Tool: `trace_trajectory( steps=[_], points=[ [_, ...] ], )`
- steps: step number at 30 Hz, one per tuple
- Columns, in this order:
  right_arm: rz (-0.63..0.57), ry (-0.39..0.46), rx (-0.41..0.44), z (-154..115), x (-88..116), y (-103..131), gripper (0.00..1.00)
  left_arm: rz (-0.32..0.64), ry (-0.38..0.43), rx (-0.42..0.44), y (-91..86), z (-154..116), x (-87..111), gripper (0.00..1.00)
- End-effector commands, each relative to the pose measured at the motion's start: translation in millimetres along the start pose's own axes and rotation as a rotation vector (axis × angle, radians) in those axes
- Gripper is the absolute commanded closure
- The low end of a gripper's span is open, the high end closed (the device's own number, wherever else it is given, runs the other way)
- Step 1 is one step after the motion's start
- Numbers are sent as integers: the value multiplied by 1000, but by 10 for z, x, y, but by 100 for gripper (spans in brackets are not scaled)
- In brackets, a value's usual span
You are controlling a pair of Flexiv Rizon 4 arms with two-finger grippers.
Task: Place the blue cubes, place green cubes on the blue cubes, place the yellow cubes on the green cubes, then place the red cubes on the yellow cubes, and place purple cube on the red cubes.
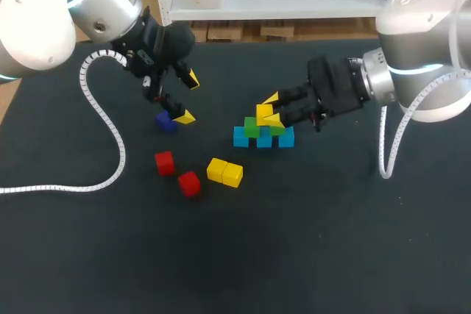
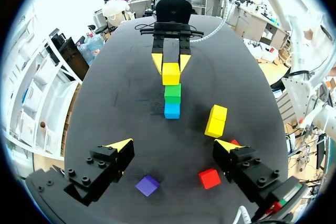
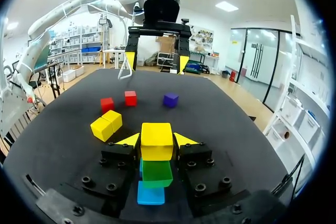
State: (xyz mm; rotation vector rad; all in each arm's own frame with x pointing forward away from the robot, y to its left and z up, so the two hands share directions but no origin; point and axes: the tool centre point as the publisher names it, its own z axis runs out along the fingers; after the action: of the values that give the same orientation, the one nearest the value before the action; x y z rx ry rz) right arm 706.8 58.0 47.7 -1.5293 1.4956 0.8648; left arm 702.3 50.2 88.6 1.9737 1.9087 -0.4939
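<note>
Right gripper (image 3: 156,140): jaws clamped on a yellow cube (image 3: 156,134), one fingertip against each side. The cube is over the gap between two green cubes (image 3: 157,173), with a row of three blue cubes (image 3: 151,194) under those; cannot tell if the yellow one is fully seated.

Ahead on the table (image 3: 226,129): two loose yellow cubes (image 3: 106,124) touching each other, then two red cubes (image 3: 130,98) slightly apart, with the purple cube (image 3: 170,99) near them.

Farthest: left gripper (image 3: 155,60), jaws wide apart, holding nothing, above the purple cube and clear of it.
</note>
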Motion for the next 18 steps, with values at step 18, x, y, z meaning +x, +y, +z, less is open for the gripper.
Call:
trace_trajectory(
  steps=[18],
  points=[
    [3, -4, -8, 51, -2, -26, 60, 3, -2, 2, 12, 3, 8, 0]
  ],
)
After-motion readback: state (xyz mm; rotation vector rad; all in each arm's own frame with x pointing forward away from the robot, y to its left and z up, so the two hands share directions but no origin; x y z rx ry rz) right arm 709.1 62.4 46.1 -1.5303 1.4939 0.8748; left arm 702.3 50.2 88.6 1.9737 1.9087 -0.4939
